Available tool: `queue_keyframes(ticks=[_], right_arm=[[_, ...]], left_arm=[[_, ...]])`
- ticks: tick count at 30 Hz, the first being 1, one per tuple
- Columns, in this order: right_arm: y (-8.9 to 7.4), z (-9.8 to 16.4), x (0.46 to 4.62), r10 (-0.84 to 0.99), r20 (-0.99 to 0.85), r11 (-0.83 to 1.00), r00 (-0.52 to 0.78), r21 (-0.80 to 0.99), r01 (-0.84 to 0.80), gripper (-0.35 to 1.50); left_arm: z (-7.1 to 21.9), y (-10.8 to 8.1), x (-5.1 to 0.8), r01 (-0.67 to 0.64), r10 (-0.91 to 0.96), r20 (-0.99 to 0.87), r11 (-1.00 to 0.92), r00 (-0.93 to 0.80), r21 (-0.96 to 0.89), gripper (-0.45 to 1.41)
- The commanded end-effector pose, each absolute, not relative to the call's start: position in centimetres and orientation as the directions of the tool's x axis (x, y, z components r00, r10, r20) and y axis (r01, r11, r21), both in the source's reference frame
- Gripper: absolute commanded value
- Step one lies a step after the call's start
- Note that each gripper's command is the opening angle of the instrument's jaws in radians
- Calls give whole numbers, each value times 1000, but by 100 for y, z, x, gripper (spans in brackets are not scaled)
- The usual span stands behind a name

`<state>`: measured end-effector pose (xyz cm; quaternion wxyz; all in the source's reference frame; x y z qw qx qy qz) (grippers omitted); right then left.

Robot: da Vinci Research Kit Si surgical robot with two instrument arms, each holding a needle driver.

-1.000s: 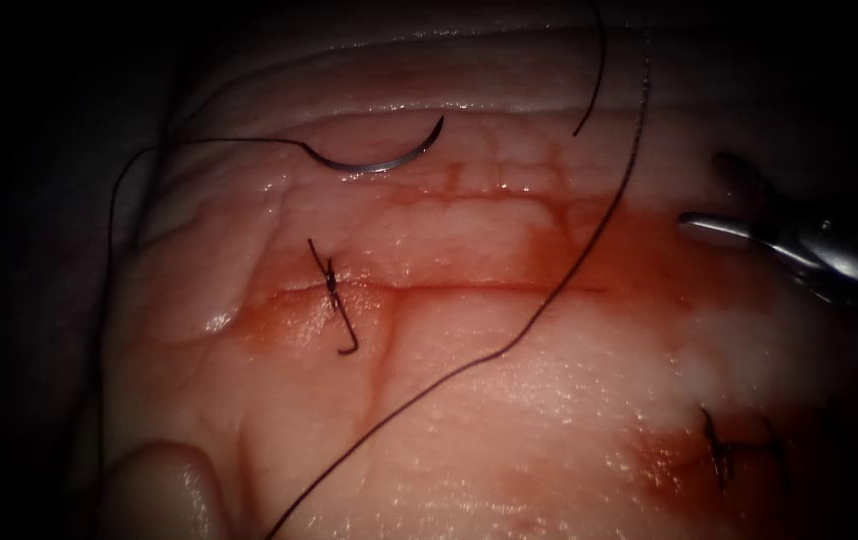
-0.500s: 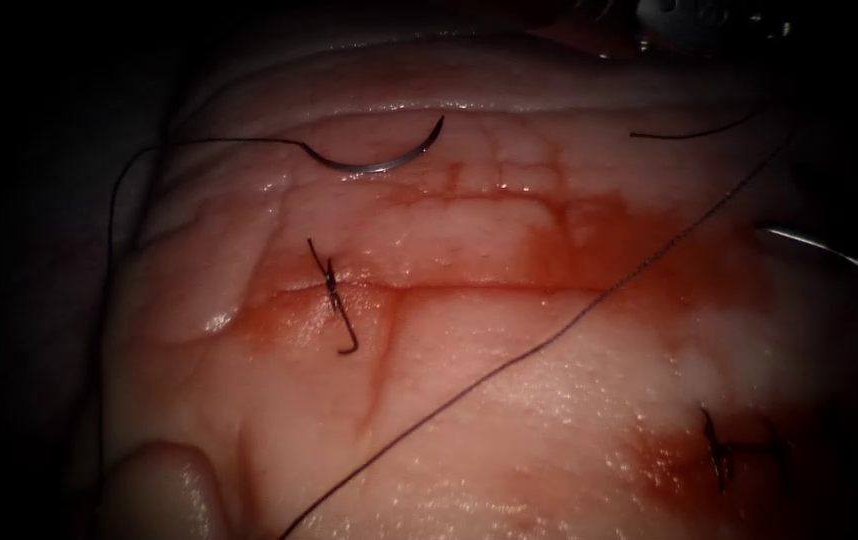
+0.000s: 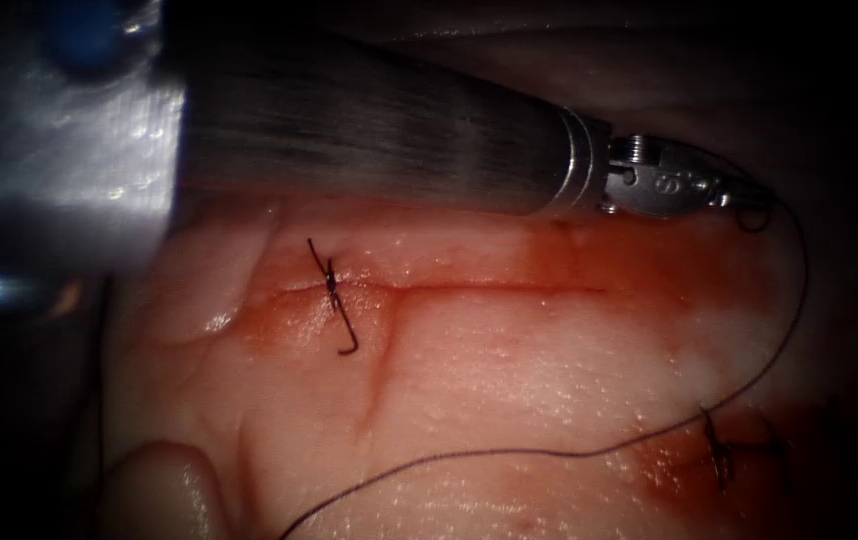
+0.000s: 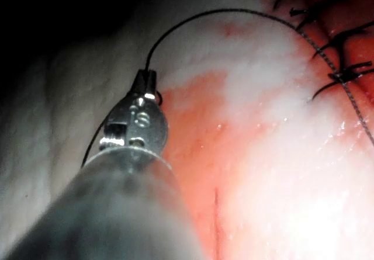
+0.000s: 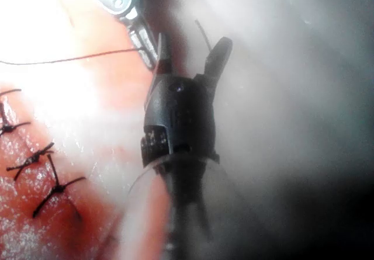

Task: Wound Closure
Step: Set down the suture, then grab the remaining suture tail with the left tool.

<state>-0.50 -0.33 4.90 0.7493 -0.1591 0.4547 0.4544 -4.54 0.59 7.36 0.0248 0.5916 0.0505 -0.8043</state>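
The left tool reaches in from the upper left, its shaft lying across the tissue above the cut. Its jaws are shut on the thread at the far right, above the cut's right end. From there the thread curves down and runs back left below the cut. The left wrist view shows the left tool pinching the thread. The right tool stands open and holds nothing, close to the left tool. The left shaft covers the spot above the cut where the needle lay free on the tissue.
A tied stitch with cut ends crosses the cut's left end. Another stitch sits lower right in a patch of red fluid. Several dark stitches lie beside the thread's path.
The left tool has come in from the upper left and taken hold of the thread. The thread has swung down and to the right. The right tool has drawn off the right edge.
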Motion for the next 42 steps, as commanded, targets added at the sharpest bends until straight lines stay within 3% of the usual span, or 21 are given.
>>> queue_keyframes(ticks=[1,3,4,5,9,12,15,16,17,19,23,26,32,42], right_arm=[[-26,489,-37,529,-832,538,168,175,-824,111],[-20,484,-29,530,-831,542,170,178,-821,113],[-18,482,-17,527,-834,551,163,189,-813,113],[-18,482,-12,524,-836,554,160,193,-810,113],[-23,496,37,505,-852,557,137,200,-806,133],[-29,511,76,510,-848,581,141,219,-784,133],[-34,519,99,515,-846,593,140,233,-770,133],[-36,521,107,516,-845,598,140,239,-765,133],[-40,524,118,517,-845,604,139,244,-759,133],[-48,531,138,524,-838,622,149,257,-740,130],[-55,538,149,526,-836,643,155,271,-717,120],[-63,549,158,526,-838,655,148,287,-699,110],[-76,564,169,537,-828,658,162,291,-694,110],[-86,572,175,539,-826,661,164,294,-690,110]], left_arm=[[744,55,-458,106,27,-952,-992,-304,-62,-45],[748,44,-455,121,37,-950,-990,-311,-78,-45],[745,39,-449,134,50,-948,-986,-314,-97,59],[742,39,-446,135,63,-949,-985,-310,-110,79],[698,59,-410,105,128,-950,-981,-284,-164,130],[653,66,-366,61,156,-942,-981,-297,-182,136],[631,58,-334,35,165,-932,-982,-323,-186,131],[624,52,-320,20,168,-925,-982,-340,-186,123],[617,42,-299,-9,181,-916,-982,-357,-190,96],[611,27,-262,-31,198,-903,-979,-382,-202,76],[607,14,-223,-74,251,-874,-967,-417,-242,66],[606,-7,-169,-151,279,-868,-960,-410,-238,41],[621,-34,-143,-150,259,-867,-965,-425,-215,36],[661,-57,-148,-117,221,-886,-975,-408,-190,-5]])
